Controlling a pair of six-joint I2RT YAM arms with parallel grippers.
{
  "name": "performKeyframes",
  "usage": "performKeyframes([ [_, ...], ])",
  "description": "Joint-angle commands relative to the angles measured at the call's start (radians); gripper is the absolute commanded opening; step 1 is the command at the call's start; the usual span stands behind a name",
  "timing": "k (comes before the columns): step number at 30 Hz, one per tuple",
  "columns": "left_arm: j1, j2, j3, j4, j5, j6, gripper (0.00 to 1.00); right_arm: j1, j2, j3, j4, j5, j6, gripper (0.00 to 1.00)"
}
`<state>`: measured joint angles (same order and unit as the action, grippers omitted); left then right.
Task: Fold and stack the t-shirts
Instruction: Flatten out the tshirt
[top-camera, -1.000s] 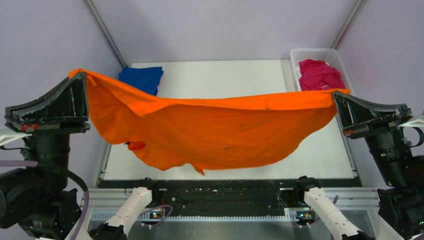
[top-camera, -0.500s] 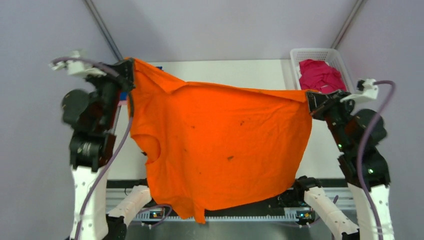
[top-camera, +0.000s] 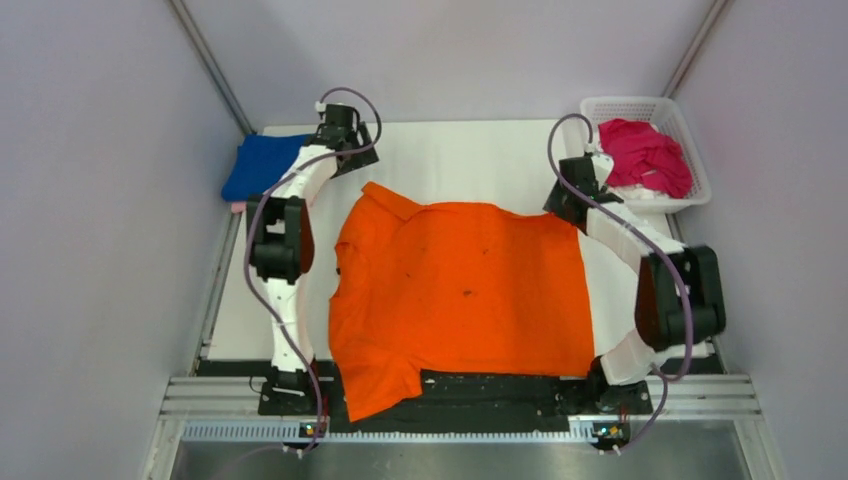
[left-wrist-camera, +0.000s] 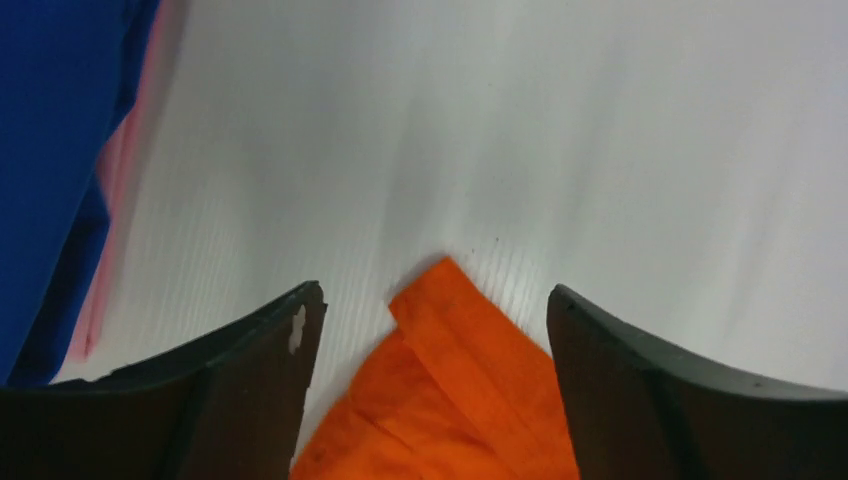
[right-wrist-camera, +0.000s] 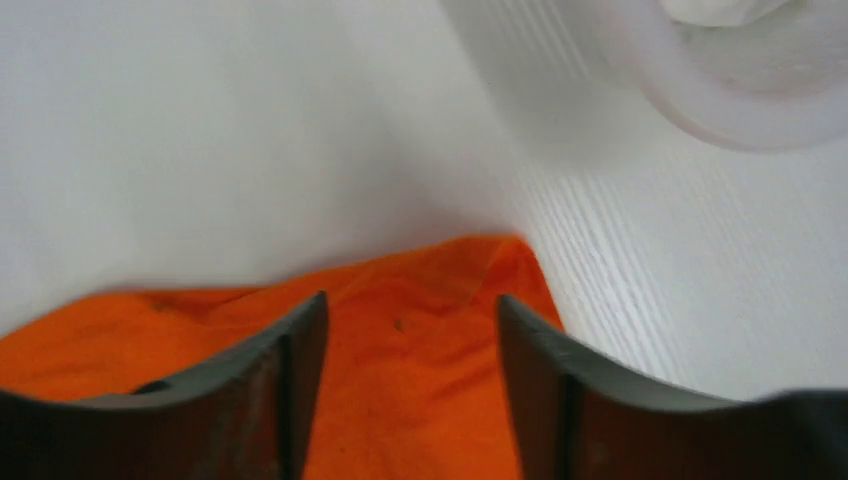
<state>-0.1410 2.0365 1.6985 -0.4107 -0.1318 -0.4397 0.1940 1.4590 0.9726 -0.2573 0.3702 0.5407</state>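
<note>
I see the orange t-shirt (top-camera: 460, 290) spread flat on the white table (top-camera: 470, 150), its near hem hanging over the front edge. My left gripper (left-wrist-camera: 435, 290) has its fingers wide apart, one far corner of the shirt lying loose on the table between them. My right gripper (right-wrist-camera: 410, 297) stands narrower but parted, with the other far corner between its fingers, ungripped. The blue t-shirt (top-camera: 262, 165) sits far left, and the magenta t-shirt (top-camera: 645, 155) is in the basket (top-camera: 640, 105).
</note>
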Motion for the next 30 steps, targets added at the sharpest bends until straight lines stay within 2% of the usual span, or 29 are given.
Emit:
performKeyframes([
  [1,0.0,0.17,0.4,-0.257,0.038,-0.013,0.94,-0.022,0.209,0.268,0.01,0.034,-0.017,0.72],
  [2,-0.001,0.168,0.391,-0.244,0.051,-0.009,0.96,-0.02,0.223,0.288,0.002,0.032,-0.02,0.83],
  [3,-0.002,0.148,0.358,-0.219,0.062,-0.009,0.99,-0.021,0.215,0.289,0.011,0.028,-0.02,0.89],
  [5,-0.002,0.068,0.241,-0.165,0.092,-0.03,0.99,-0.02,0.177,0.249,0.051,0.003,-0.019,0.94],
  [11,-0.023,-0.157,-0.165,0.024,0.317,-0.139,0.99,-0.019,0.038,0.021,0.178,-0.225,0.006,0.99],
  [14,-0.058,-0.189,-0.279,0.09,0.365,-0.192,0.99,-0.019,0.005,-0.073,0.237,-0.327,0.032,0.99],
  [17,-0.094,-0.165,-0.308,0.135,0.385,-0.228,0.99,-0.019,0.008,-0.116,0.268,-0.386,0.046,0.99],
  [21,-0.128,-0.086,-0.268,0.153,0.384,-0.262,0.99,-0.018,0.025,-0.118,0.273,-0.418,0.059,0.99],
  [30,-0.134,0.009,-0.202,0.128,0.362,-0.275,0.99,-0.019,0.027,-0.115,0.224,-0.383,0.037,0.99],
])
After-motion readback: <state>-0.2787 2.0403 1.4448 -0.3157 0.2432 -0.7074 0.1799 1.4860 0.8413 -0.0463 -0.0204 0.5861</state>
